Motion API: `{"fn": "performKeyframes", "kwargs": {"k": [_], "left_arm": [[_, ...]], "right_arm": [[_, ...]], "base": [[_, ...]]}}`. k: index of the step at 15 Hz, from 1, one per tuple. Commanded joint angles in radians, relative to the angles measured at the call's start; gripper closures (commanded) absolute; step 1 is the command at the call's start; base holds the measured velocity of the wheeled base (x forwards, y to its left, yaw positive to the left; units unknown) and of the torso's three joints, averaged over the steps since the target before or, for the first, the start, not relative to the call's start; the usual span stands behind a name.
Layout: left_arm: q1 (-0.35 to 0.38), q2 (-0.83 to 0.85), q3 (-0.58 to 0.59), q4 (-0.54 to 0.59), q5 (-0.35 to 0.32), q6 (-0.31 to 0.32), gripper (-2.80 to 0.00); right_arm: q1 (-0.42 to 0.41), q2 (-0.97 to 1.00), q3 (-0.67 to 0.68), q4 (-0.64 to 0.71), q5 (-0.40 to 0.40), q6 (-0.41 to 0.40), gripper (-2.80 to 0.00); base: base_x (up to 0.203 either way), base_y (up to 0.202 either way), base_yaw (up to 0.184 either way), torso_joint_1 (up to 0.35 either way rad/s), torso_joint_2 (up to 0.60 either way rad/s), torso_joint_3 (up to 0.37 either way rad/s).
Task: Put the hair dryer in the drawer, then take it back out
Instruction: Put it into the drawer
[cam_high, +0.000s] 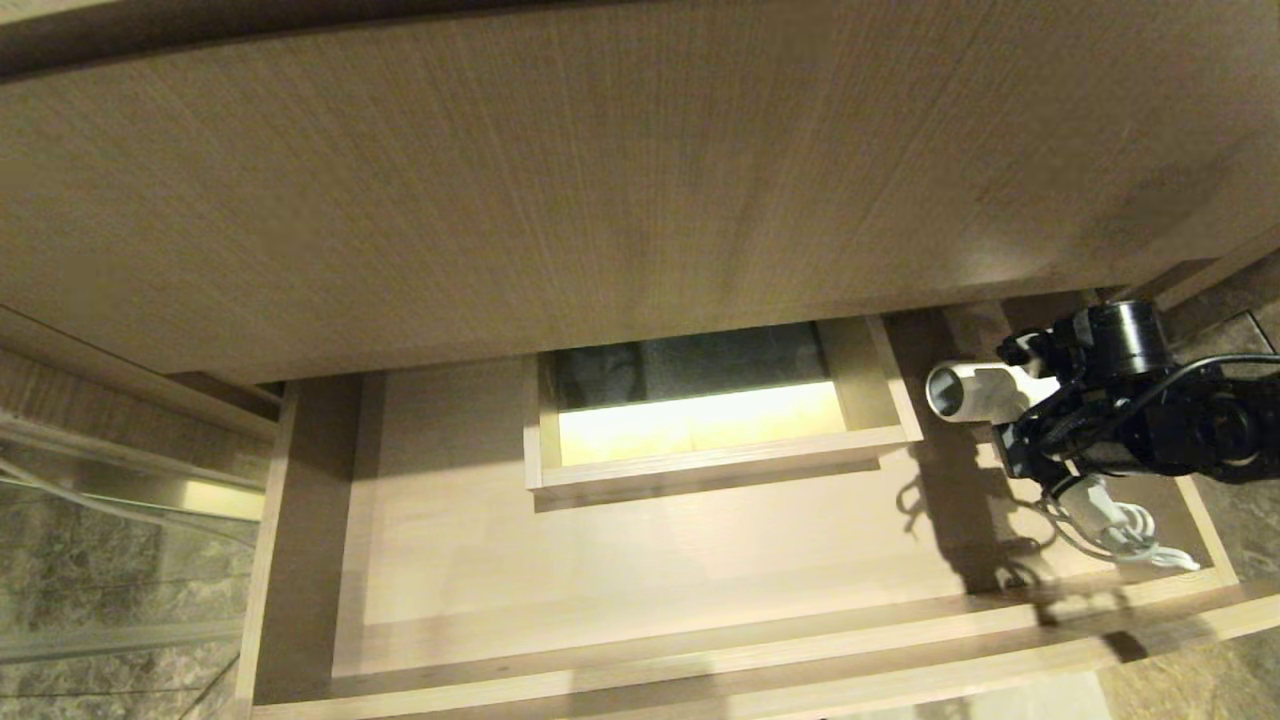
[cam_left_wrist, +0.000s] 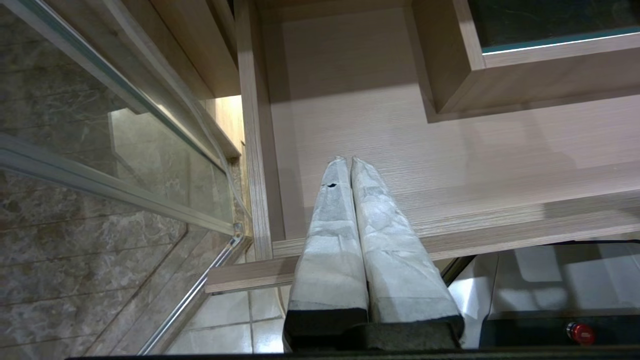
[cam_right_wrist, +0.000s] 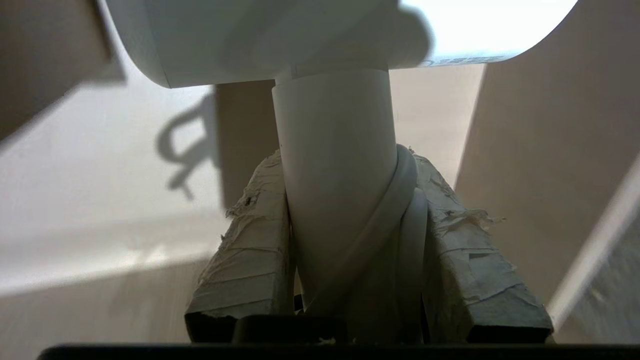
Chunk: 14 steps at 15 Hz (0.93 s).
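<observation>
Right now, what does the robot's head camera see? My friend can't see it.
The right claw holds a white dryer by its handle over the right end of an open wooden drawer. A boxed cut-out sits mid-drawer, and the dryer's cord dangles below.

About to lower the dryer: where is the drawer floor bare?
Bare floor runs from the boxed cut-out to the drawer's left wall and front rail. Crowded on the right, where the right gripper holds the hair dryer with its cord.
</observation>
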<state>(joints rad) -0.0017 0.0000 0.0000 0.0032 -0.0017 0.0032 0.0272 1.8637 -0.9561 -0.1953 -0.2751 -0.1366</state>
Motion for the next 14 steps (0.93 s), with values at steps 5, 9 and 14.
{"fn": "performKeyframes", "kwargs": {"k": [5, 9, 14], "left_arm": [[0.0, 0.0, 0.0, 0.0, 0.0, 0.0, 0.0], [0.0, 0.0, 0.0, 0.0, 0.0, 0.0, 0.0], [0.0, 0.0, 0.002, 0.0, 0.0, 0.0, 0.0]], "right_arm": [[-0.004, 0.183, -0.124, -0.097, -0.008, -0.003, 0.0], [-0.013, 0.227, -0.173, -0.112, -0.019, -0.005, 0.0], [-0.016, 0.246, -0.204, -0.119, -0.056, -0.052, 0.0]], "base": [[0.0, 0.0, 0.0, 0.0, 0.0, 0.0], [0.0, 0.0, 0.0, 0.0, 0.0, 0.0], [0.0, 0.0, 0.0, 0.0, 0.0, 0.0]]}}
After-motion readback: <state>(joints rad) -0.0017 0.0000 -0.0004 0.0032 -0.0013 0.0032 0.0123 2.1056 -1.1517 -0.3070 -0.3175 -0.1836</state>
